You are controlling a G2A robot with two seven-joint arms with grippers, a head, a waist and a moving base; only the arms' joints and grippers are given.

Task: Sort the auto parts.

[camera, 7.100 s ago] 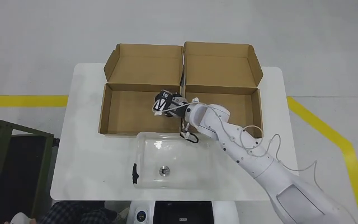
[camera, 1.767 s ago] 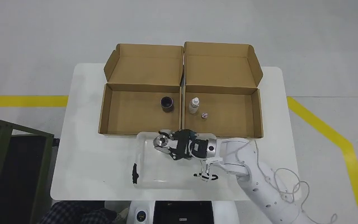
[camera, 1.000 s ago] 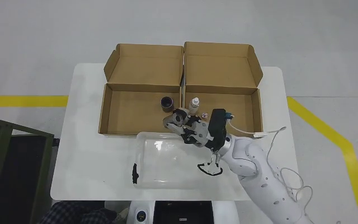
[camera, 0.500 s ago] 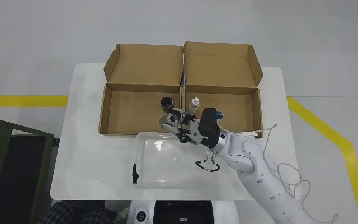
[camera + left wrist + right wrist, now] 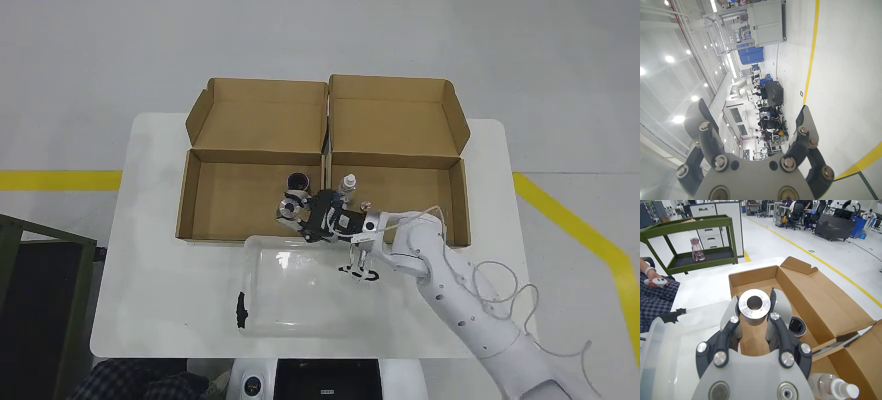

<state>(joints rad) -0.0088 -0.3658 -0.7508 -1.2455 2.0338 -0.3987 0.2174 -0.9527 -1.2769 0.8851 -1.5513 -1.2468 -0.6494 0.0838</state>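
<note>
We record the right gripper (image 5: 754,300) clenched on a metal ring (image 5: 745,311) over the centre-left box (image 5: 225,200). The left gripper (image 5: 752,105) is released. White tabletop (image 5: 160,290); grey floor (image 5: 90,60) with a yellow line (image 5: 55,180).

In the right wrist view, we found the spray bottle (image 5: 831,386) cut off by the picture's edge. The fingers of the right gripper (image 5: 754,298) covered the flanks of the clamped metal sleeve (image 5: 754,306), and one finger hid part of the dark ring (image 5: 797,327). The clear bin (image 5: 657,336) ran past the edge. In the top view, the black part (image 5: 241,309) was too small for us to identify, and the arm covered part of the right box (image 5: 440,205) floor.
</note>
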